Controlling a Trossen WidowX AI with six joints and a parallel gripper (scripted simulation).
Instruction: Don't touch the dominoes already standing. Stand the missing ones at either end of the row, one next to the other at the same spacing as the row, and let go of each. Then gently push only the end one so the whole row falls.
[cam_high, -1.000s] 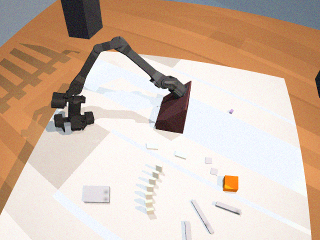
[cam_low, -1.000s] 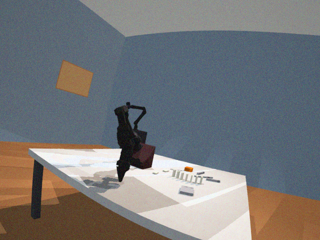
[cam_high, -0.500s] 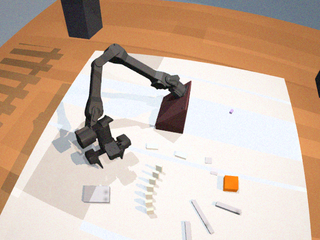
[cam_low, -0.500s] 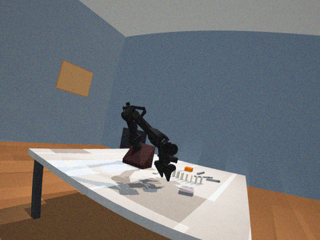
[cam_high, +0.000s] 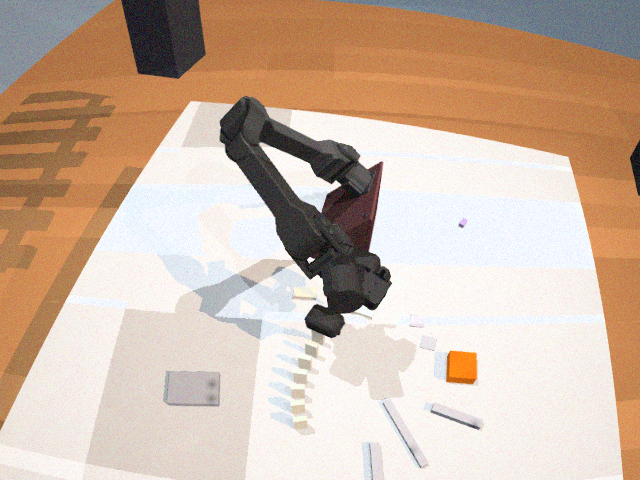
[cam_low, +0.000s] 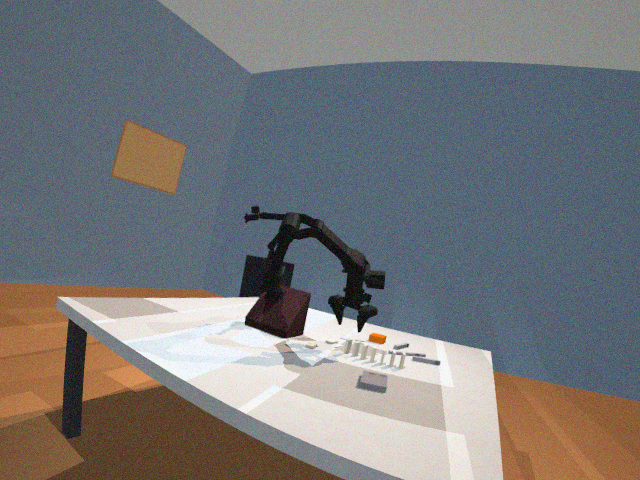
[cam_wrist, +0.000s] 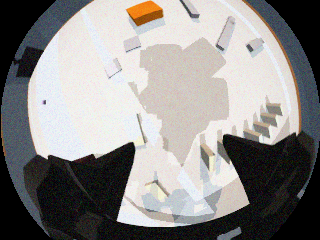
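Several cream dominoes (cam_high: 298, 393) (cam_low: 363, 352) (cam_wrist: 208, 157) stand upright in a slightly curved row; the arm partly covers the row's far end in the top view. One loose domino (cam_high: 305, 293) (cam_low: 310, 345) (cam_wrist: 157, 190) lies flat beyond that end. A second loose domino (cam_high: 363, 314) (cam_low: 331, 341) (cam_wrist: 141, 137) also lies flat, partly hidden by the gripper in the top view. My gripper (cam_low: 349, 327) (cam_wrist: 181, 143) is open and empty, pointing down above the table near the row's far end. In the wrist view, its right finger covers part of the row.
An orange block (cam_high: 461, 367) (cam_low: 377, 338) (cam_wrist: 144, 13), two pale tiles (cam_high: 428, 342) (cam_wrist: 113, 68) and several grey bars (cam_high: 404, 432) (cam_wrist: 226, 33) lie right of the row. A grey box (cam_high: 192, 388) (cam_low: 372, 381) lies left. A small purple piece (cam_high: 462, 222) lies farther back.
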